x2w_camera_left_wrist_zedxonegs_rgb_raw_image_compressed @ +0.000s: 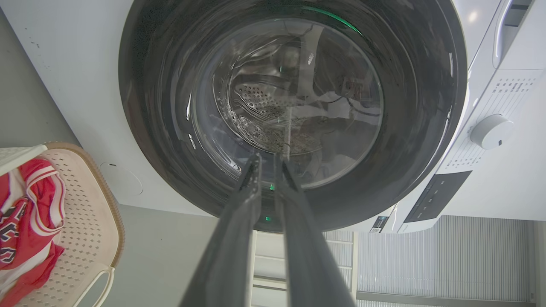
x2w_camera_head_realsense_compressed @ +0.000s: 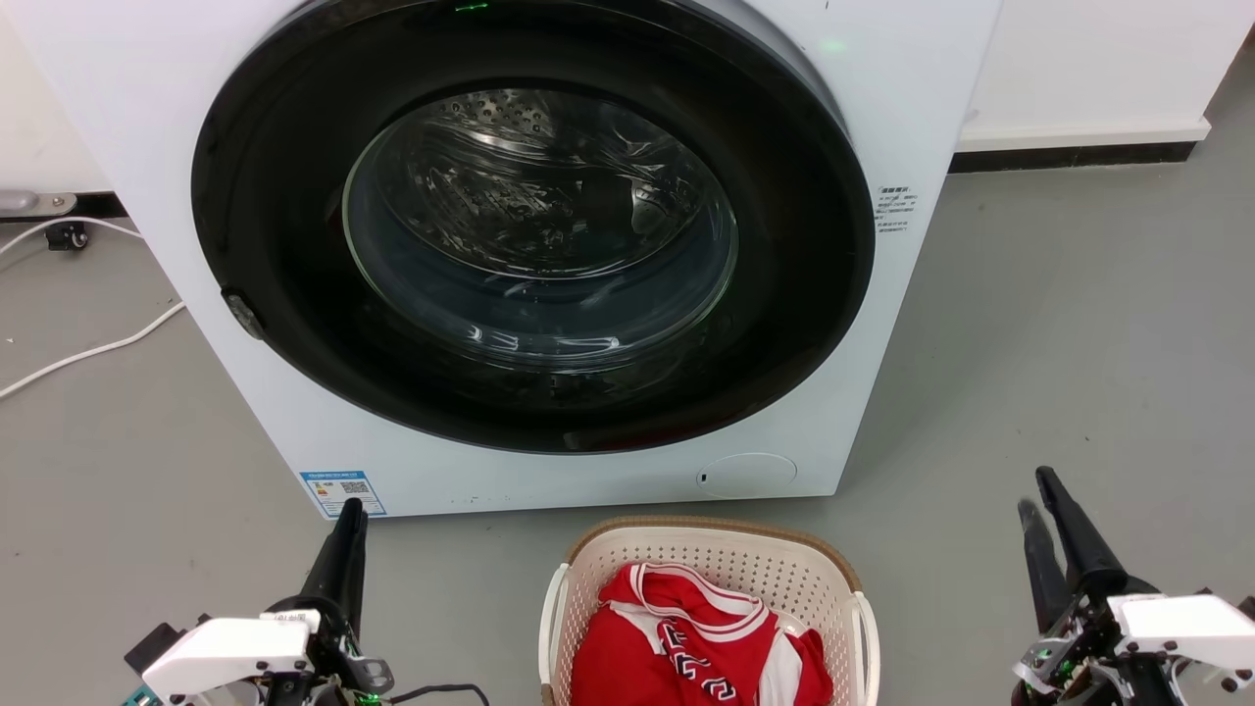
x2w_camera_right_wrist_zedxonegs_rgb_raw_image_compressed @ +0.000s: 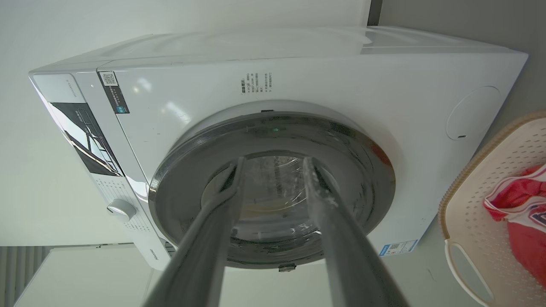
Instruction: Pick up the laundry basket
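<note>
While both arms sat low at the bottom corners of the head view, the cream-white perforated plastic laundry basket (x2w_camera_head_realsense_compressed: 784,569) with the tan woven-look rim was on the grey floor (x2w_camera_head_realsense_compressed: 1079,343) between them, just in front of the big white front-loading washing machine (x2w_camera_head_realsense_compressed: 912,118). A red jersey with white trim (x2w_camera_head_realsense_compressed: 686,647) was crumpled inside it.

The left hand (x2w_camera_head_realsense_compressed: 351,515) was off to the basket's left, near it but not touching, long dark fingers pointing up toward the machine. From the left wrist view its fingers (x2w_camera_left_wrist_zedxonegs_rgb_raw_image_compressed: 239,221) were pretty much pressed together, only a sliver of gap, with nothing in between, and the basket (x2w_camera_left_wrist_zedxonegs_rgb_raw_image_compressed: 85,213) was way over at the left edge, not in line with them at all.

The right hand (x2w_camera_head_realsense_compressed: 1036,493) was further out on the basket's right, well apart from it. Its fingers (x2w_camera_right_wrist_zedxonegs_rgb_raw_image_compressed: 204,238) were clearly spread and empty, aimed at the dark round glass door (x2w_camera_right_wrist_zedxonegs_rgb_raw_image_compressed: 273,192), with the basket (x2w_camera_right_wrist_zedxonegs_rgb_raw_image_compressed: 477,204) at the far right edge of that view.

Neither hand was on the white side handles (x2w_camera_head_realsense_compressed: 551,608).
</note>
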`<state>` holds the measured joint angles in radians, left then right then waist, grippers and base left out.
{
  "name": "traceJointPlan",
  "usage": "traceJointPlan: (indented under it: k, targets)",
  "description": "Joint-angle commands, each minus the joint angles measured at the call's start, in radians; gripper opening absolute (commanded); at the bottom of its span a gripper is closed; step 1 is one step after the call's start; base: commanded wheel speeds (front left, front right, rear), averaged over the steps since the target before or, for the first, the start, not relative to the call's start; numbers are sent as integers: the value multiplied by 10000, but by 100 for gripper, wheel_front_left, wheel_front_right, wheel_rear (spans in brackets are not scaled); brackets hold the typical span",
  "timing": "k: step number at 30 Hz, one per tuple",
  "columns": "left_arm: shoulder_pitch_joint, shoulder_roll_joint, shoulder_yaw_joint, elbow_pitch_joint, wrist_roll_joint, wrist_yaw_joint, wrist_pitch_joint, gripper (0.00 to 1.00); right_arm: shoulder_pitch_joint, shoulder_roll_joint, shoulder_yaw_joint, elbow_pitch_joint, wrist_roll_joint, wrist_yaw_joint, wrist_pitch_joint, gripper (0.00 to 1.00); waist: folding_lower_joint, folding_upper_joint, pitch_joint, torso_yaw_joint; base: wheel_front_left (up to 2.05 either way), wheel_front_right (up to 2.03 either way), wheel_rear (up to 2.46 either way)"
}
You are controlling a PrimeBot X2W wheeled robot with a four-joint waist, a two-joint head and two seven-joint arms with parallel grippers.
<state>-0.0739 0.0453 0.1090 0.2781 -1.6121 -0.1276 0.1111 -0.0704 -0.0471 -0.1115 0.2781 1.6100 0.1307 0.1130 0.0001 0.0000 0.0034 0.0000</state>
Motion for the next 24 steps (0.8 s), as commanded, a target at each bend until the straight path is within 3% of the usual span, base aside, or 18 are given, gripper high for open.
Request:
traceJointPlan:
  k: [1, 10, 23, 24]
  targets:
    - [-139, 22, -28, -195, 26, -3, -67, 100, -149, -10, 26, -139, -66, 0, -79, 100, 0, 0, 1, 0, 0, 0, 0]
    - [-99, 27, 0, -457, 924, -7, -522, 100, -122, -14, 16, -376, -1048, 0, -535, 100, 0, 0, 16, 0, 0, 0, 0]
    - [-12, 35, 51, -1134, 3327, 208, -1140, 100, 27, -20, 134, -1213, -4123, 0, -1156, 100, 0, 0, 37, 2, 0, 0, 0]
    - [11, 36, 7, -1247, 3669, 291, -1221, 100, 48, -21, 212, -1347, -4744, 0, -1238, 100, 0, 0, 39, 3, 0, 0, 0]
